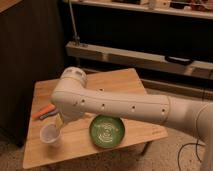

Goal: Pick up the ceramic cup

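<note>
The ceramic cup (50,134) is a small pale cup with a wide round rim. It stands upright near the front left of the wooden table (125,80). My big white arm (125,107) reaches in from the right across the table's middle. The gripper (59,121) is mostly hidden under the arm's rounded end. Only a small pale part of it shows, just above and right of the cup's rim. I cannot tell whether it touches the cup.
A round green patterned dish (107,131) sits right of the cup near the front edge. An orange object (42,111) lies at the left edge. Dark shelving (150,55) stands behind the table. The arm hides the table's middle.
</note>
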You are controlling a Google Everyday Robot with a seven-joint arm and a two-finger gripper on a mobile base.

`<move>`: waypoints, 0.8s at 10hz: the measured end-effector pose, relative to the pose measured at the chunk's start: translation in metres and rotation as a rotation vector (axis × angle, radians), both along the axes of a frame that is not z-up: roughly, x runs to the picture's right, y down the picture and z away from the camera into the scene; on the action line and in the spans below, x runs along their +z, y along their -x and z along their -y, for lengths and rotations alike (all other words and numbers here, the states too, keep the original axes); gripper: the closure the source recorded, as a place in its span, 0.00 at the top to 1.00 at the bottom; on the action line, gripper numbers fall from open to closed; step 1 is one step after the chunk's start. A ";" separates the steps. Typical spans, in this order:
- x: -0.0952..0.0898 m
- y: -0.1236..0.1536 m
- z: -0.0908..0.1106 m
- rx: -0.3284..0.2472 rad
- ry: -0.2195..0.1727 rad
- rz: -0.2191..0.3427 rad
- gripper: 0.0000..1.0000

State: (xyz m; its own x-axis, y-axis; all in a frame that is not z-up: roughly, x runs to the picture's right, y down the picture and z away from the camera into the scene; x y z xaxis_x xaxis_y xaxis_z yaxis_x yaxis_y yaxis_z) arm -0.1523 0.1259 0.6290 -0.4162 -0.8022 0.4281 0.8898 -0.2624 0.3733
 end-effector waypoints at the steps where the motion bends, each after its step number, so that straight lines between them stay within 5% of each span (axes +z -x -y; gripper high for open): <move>1: 0.007 0.008 0.004 0.003 0.000 0.005 0.80; 5: 0.054 0.048 0.009 0.002 0.034 0.032 0.80; 8: 0.091 0.076 -0.013 -0.037 0.081 0.058 0.80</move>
State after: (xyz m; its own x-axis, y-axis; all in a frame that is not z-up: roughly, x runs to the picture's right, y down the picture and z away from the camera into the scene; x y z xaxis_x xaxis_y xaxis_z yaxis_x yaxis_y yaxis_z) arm -0.2279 0.1389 0.7200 -0.4711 -0.7494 0.4653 0.8563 -0.2620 0.4451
